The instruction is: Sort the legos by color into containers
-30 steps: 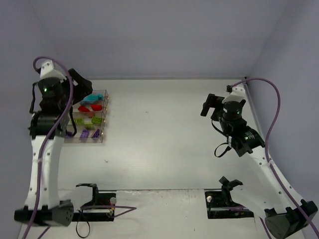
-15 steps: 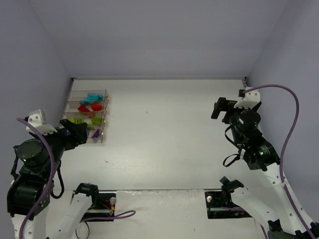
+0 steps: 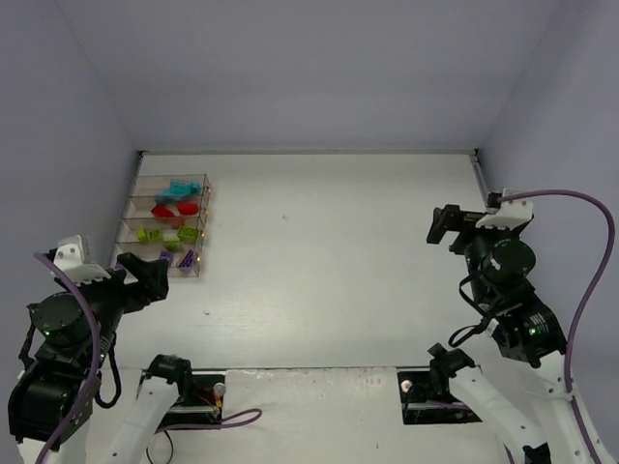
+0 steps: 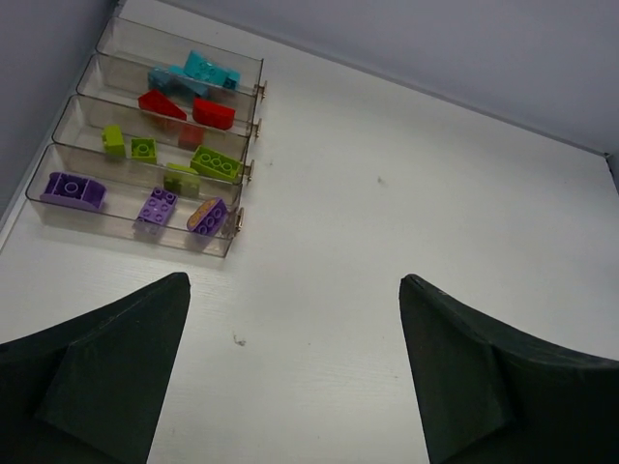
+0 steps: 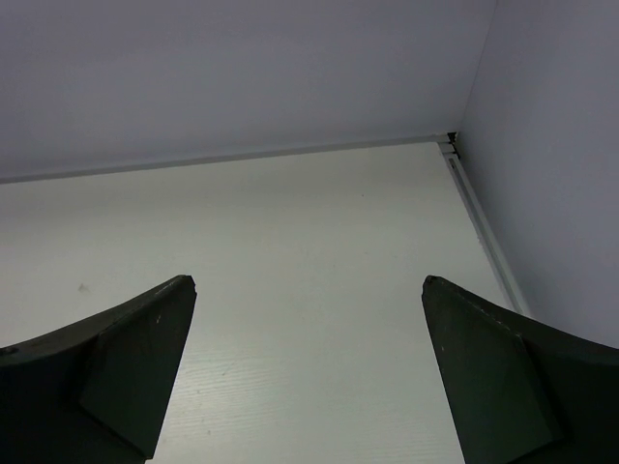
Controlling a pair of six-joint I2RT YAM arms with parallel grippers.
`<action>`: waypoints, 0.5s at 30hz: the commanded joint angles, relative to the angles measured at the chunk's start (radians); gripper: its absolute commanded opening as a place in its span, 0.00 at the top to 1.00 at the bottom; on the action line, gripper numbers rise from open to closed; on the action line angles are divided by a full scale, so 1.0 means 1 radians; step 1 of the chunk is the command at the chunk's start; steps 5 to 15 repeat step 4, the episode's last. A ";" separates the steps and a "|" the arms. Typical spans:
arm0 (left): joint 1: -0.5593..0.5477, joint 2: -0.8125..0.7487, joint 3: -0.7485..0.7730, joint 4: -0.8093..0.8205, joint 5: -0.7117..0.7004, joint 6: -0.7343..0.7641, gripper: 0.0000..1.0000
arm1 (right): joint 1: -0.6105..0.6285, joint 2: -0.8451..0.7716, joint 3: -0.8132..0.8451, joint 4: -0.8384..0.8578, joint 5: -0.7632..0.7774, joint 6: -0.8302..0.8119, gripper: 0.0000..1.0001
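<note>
desk: plain white top with a faint wood-ish grain, looks matte in both wrist views

marks: a couple of tiny dark specks on the white, nothing more

walls: pale lavender-grey walls boxing the desk in at the back, left and right

right edge: a thin light strip runs along where the desk meets the right wall, ending in a little dark bit at the far corner

containers: the clear four-bin row sits at the far left of the desk, right up near the left wall; the left wrist view looks down on it

legos: all in the bins as far as I can see, and by color too: cyan farthest back, then red, lime, and purple in the nearest bin

left hand: up off the desk on the near side of the bins, fingers spread wide, holding nothing

right hand: way over on the right side, well apart from the bins, also spread wide with only bare desk between the fingers
</note>
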 commanded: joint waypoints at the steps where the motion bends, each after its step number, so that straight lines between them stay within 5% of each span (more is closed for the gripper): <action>1: -0.004 0.006 0.016 0.001 -0.030 0.015 0.18 | -0.006 0.000 0.033 0.031 0.025 -0.025 0.00; 15: -0.004 0.005 0.008 -0.012 -0.024 0.008 0.18 | -0.005 -0.005 0.033 0.028 0.016 -0.032 0.00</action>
